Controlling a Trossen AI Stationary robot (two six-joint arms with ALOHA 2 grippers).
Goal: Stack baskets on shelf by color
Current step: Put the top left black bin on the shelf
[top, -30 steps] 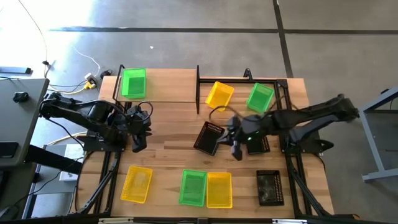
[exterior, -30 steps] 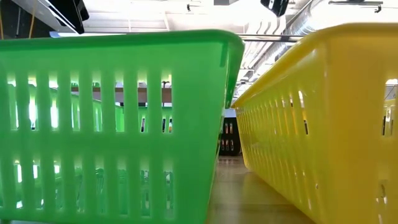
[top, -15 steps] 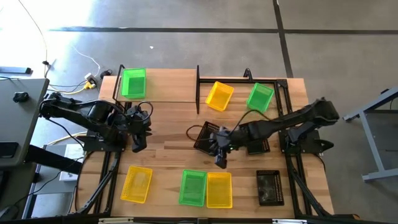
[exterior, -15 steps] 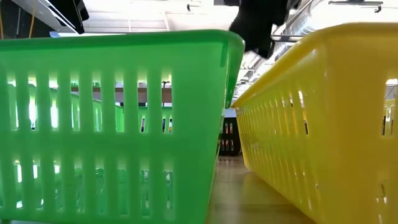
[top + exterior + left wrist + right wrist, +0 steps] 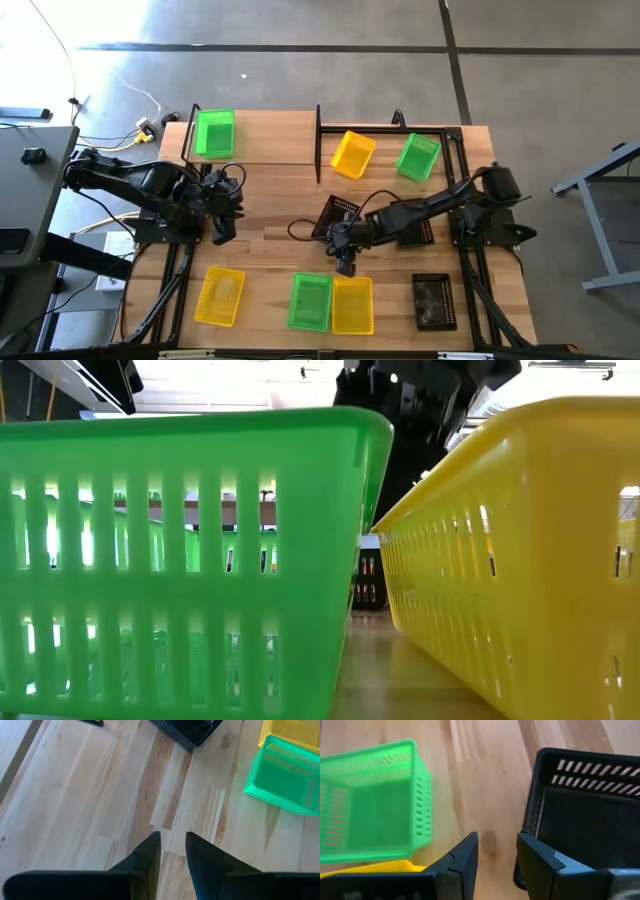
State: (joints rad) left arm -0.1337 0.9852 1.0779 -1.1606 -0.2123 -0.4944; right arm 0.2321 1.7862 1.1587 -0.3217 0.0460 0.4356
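The shelf (image 5: 270, 140) stands at the far left with one green basket (image 5: 214, 133) resting by its bottom on its left end. Near the front edge a green basket (image 5: 311, 302) (image 5: 375, 800) and a yellow basket (image 5: 352, 305) sit side by side. A black basket (image 5: 338, 218) (image 5: 585, 810) lies mid-table. My right gripper (image 5: 345, 262) (image 5: 497, 850) hangs open over bare wood between that black basket and the near green one. My left gripper (image 5: 222, 225) (image 5: 173, 840) waits left of centre, its fingers slightly apart with nothing between them.
A yellow basket (image 5: 352, 153) and a green basket (image 5: 418, 157) sit at the far right. A second black basket (image 5: 415, 232) lies under my right arm, a third (image 5: 434, 300) at the near right. Another yellow basket (image 5: 220, 295) sits near left. Bare wood lies mid-table.
My right gripper has come down and gone toward the table's left and near edge, from beside the black baskets to just behind the near green and yellow baskets. In the low view it now shows large above those two.
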